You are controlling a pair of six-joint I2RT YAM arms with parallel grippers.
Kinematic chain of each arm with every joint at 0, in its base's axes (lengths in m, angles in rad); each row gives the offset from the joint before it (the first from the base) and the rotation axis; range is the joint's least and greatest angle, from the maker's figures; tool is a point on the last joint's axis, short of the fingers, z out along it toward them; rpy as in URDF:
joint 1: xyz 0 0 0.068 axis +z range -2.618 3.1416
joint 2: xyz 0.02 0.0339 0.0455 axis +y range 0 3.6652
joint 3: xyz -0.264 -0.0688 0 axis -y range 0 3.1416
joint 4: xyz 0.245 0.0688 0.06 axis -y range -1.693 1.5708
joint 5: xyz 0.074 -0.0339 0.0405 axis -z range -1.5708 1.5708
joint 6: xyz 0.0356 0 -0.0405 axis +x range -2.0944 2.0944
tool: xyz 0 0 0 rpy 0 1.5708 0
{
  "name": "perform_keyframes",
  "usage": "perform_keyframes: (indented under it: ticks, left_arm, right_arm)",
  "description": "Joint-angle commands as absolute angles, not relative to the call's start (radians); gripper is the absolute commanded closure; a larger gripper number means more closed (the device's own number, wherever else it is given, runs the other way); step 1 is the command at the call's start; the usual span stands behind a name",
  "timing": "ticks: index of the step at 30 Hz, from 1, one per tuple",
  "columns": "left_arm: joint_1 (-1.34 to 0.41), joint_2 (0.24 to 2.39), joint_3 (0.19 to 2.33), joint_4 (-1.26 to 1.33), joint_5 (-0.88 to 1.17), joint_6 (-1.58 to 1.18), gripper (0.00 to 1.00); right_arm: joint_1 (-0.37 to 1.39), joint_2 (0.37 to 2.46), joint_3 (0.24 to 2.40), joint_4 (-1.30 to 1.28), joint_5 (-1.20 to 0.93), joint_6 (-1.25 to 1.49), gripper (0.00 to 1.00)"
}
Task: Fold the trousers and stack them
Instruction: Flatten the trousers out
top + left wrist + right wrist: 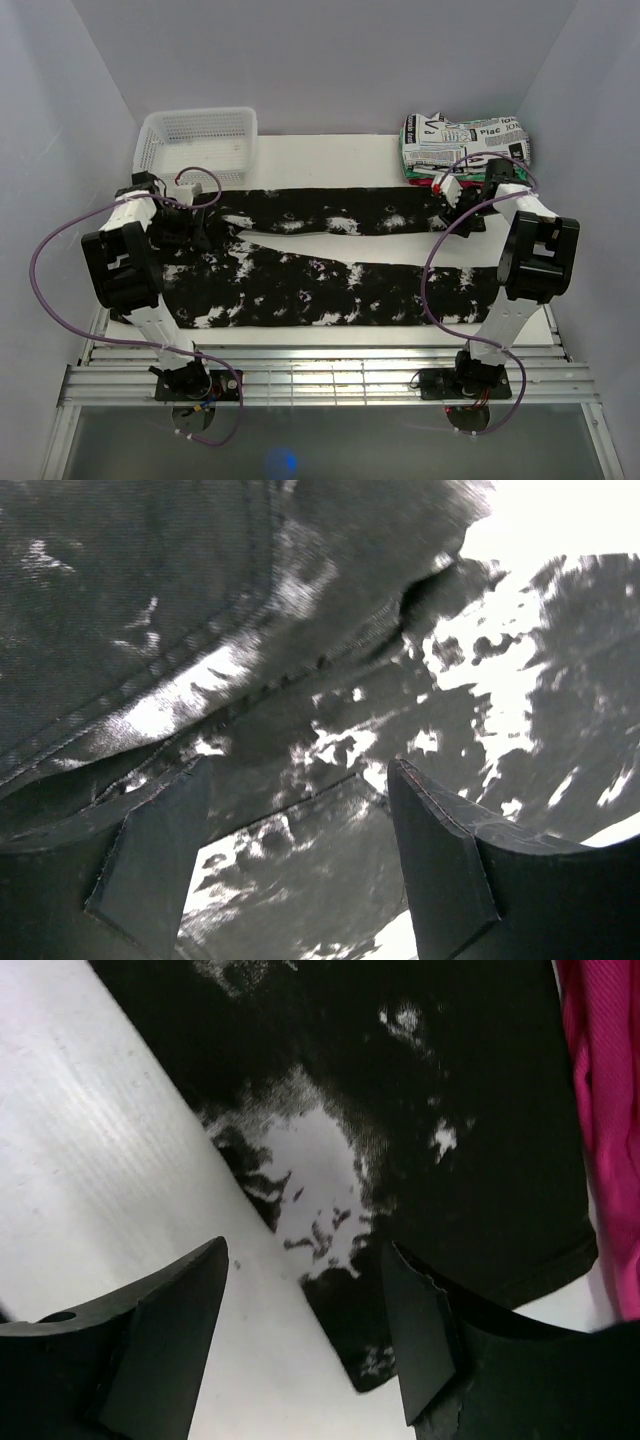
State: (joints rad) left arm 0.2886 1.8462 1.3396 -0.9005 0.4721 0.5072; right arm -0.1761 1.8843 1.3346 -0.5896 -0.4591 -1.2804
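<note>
Top external: soft black, white-splotched fabric trousers (330, 280) spread flat across smooth white table (330, 150), long legs parallel, waist leftward. Left gripper (300, 780) over stitched waist seam, jaws apart. Right gripper (305, 1250) over hemmed cuff, jaws apart, beside pink cloth (600, 1110).

Bright, even light (wrist views blurred)

You can read print only on the folded newspaper-pattern garment (462, 140) at the bench's (330, 152) far right: fragments like "Plac" and "JON". The smaller print is illegible.
</note>
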Motion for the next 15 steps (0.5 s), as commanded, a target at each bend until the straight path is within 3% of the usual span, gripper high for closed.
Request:
perform_keyframes:
  ticks: [1, 5, 6, 8, 9, 10, 15]
  left_arm:
    - [0.295, 1.825, 1.332, -0.842, 0.488, 0.422, 0.19]
    - [0.298, 1.85, 1.29, -0.816, 0.422, 0.414, 0.19]
    - [0.296, 1.855, 1.282, -0.812, 0.411, 0.414, 0.19]
    - [0.296, 1.858, 1.263, -0.796, 0.376, 0.414, 0.19]
    - [0.298, 1.867, 1.258, -0.795, 0.362, 0.416, 0.19]
    - [0.299, 1.871, 1.253, -0.79, 0.348, 0.416, 0.19]
    - [0.302, 1.87, 1.207, -0.772, 0.285, 0.448, 0.19]
  right_arm:
    - [-0.146, 1.92, 1.306, -0.433, -0.391, -1.322, 0.31]
    - [-0.137, 1.953, 1.264, -0.356, -0.319, -1.364, 0.42]
    - [-0.137, 1.959, 1.258, -0.35, -0.289, -1.376, 0.55]
    - [-0.14, 1.98, 1.247, -0.345, -0.247, -1.399, 0.7]
    - [-0.143, 1.988, 1.246, -0.345, -0.201, -1.402, 0.86]
    - [-0.147, 1.993, 1.243, -0.345, -0.183, -1.408, 0.92]
    - [-0.216, 1.977, 1.221, -0.351, -0.153, -1.43, 0.92]
